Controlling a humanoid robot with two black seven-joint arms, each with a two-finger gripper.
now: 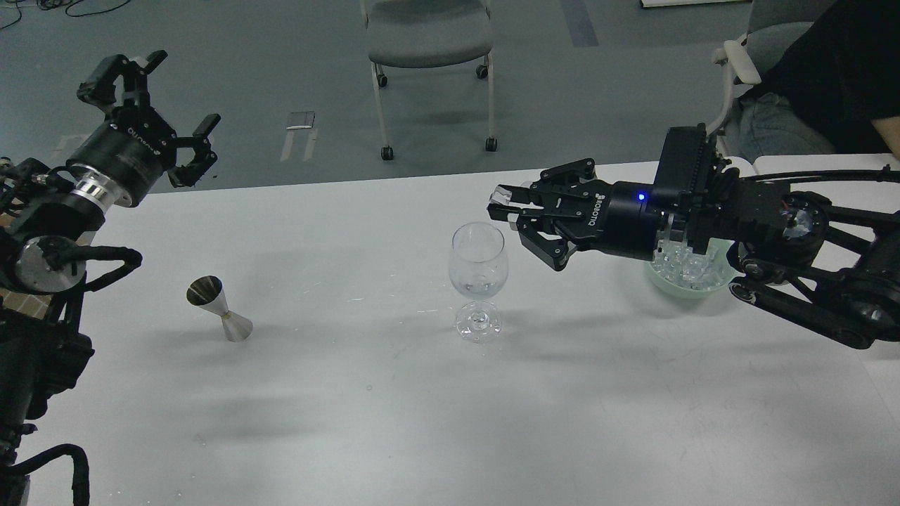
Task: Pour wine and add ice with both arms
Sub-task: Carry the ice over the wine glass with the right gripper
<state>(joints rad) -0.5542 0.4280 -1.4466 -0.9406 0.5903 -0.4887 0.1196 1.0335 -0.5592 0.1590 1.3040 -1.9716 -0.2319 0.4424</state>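
A clear stemmed wine glass [478, 277] stands upright near the middle of the white desk [394, 407]; its bowl looks empty apart from a faint glint low inside. To its right, a pale green bowl [685, 287] holds a heap of ice [685, 266], small glassy, colourless cubes, partly hidden behind the right arm [787, 232]. The right end effector [508, 207] hangs just above and right of the glass rim, its black fingers narrowed on a single clear ice cube [503, 197]. Left of the glass, well apart, a polished metal jigger [219, 308] shaped like two cones joined at their tips stands upright on the desk. The left arm [77, 204] is raised over the desk's far left corner, its left end effector [158, 105] spread wide and holding nothing. Beyond the desk, a grey wheeled chair [430, 35] stands on the floor.
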